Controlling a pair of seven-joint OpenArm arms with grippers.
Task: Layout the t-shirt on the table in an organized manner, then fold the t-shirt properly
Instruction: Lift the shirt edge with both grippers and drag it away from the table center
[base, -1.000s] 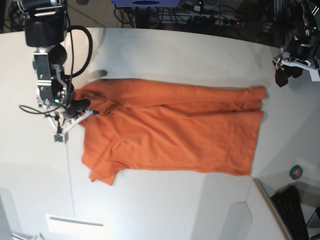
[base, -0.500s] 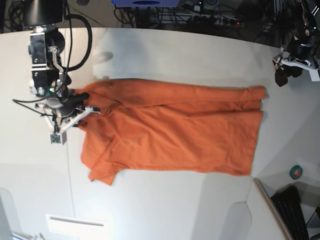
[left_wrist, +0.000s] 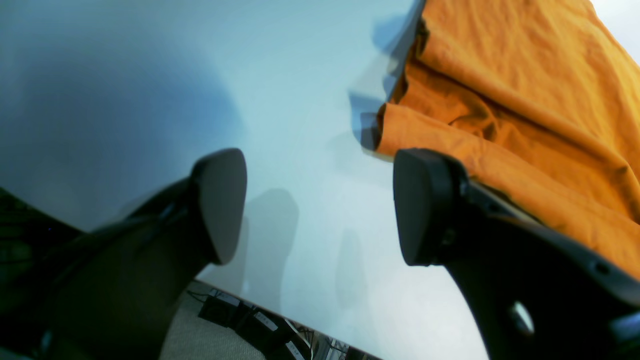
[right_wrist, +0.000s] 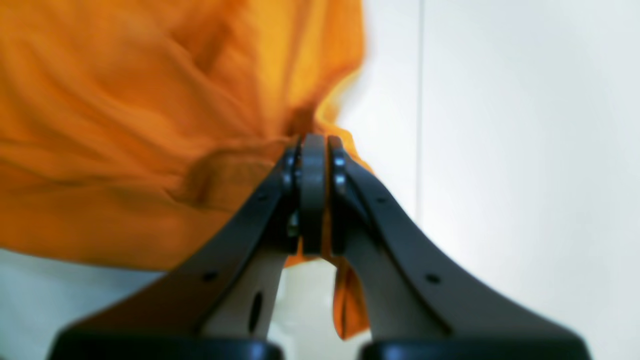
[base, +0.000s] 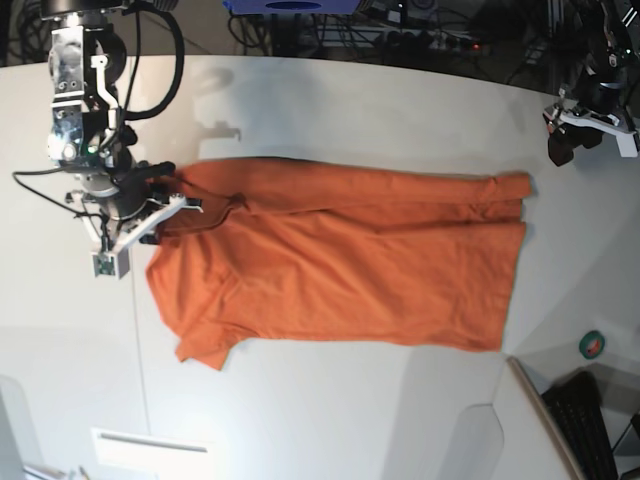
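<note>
Meanwhile, right gripper (right_wrist: 314, 200) clamps the t-shirt (base: 340, 260); left gripper (left_wrist: 320, 205) gapes beside it.

The base view is bright and evenly lit, with a patch of glare on the white surface (base: 330, 110) near its lower edge, soft shadows of the arm falling toward the top, and the straight edges bowed by wide-angle distortion. In the left wrist view the surface takes a cold blue cast with a broad dark shadow at upper left, and the left pincer (left_wrist: 320, 205) throws faint doubled shadows below its blurred near parts. The right wrist view is washed out at right, and the t-shirt (right_wrist: 125, 125) is smeared and out of focus.
</note>
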